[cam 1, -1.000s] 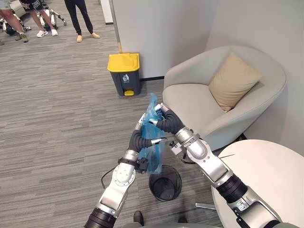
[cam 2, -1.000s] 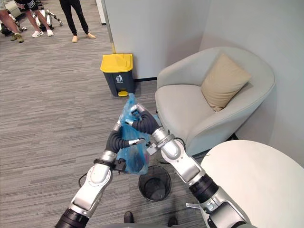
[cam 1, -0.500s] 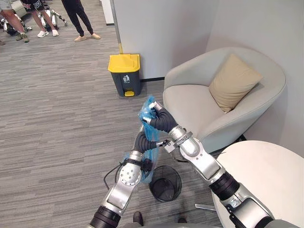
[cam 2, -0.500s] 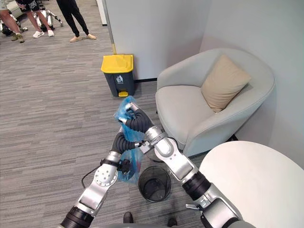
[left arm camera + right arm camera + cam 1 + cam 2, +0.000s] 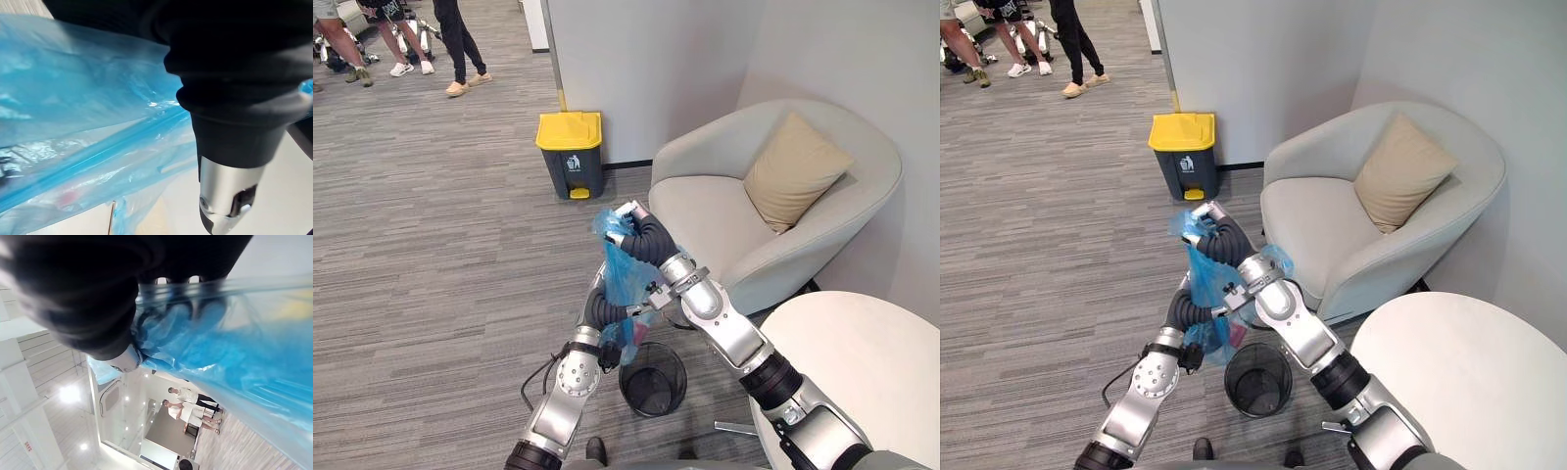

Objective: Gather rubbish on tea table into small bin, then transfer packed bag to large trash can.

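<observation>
Above grey carpet (image 5: pixel 431 215), the right hand (image 5: pixel 636 231) clenches the translucent blue plastic bag (image 5: pixel 625 276) by its top. I cannot tell the left hand (image 5: pixel 600 309) grip. The stretched film may tear.

You have a translucent blue bag (image 5: pixel 625 272) with a pink patch low inside, showing against the pale grey armchair (image 5: pixel 705 211) and its tan cushion (image 5: pixel 796 168). Left of the armchair, the large trash can (image 5: pixel 571 162) is dark grey with a yellow lid and pedal; in front of the armchair, the small bin (image 5: pixel 675 387) is black mesh and the tea table (image 5: pixel 862 362) off-white. The carpet (image 5: pixel 431 245) around the armchair is grey, finely streaked.
</observation>
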